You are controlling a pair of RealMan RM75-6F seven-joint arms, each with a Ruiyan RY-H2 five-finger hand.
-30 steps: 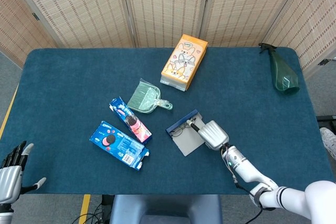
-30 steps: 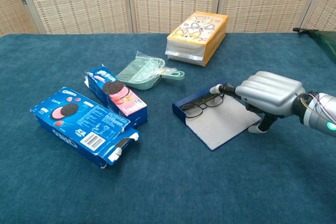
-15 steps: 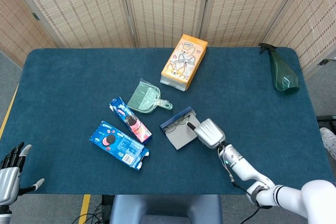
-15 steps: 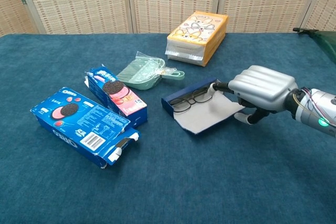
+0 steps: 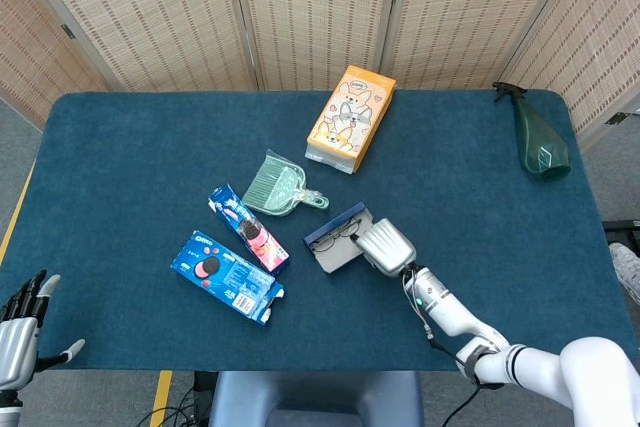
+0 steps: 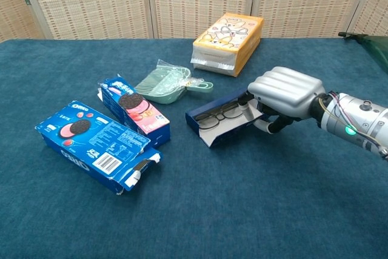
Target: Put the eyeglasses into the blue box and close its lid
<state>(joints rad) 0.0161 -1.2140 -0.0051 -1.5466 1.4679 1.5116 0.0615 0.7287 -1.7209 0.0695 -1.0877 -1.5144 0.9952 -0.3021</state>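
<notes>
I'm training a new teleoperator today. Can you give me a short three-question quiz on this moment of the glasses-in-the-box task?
1. True or false: the eyeglasses already lie inside the blue box.
2. Which hand is at the box's lid: A) left hand, B) right hand?
3. Fill in: the green dustpan lies between the pink cookie pack and the ____ carton.

Key: 1 true; 2 B; 3 orange.

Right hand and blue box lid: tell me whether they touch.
Touching. The chest view shows the right hand with its fingers over the far edge of the blue box lid, thumb underneath, lifting it partway.
</notes>
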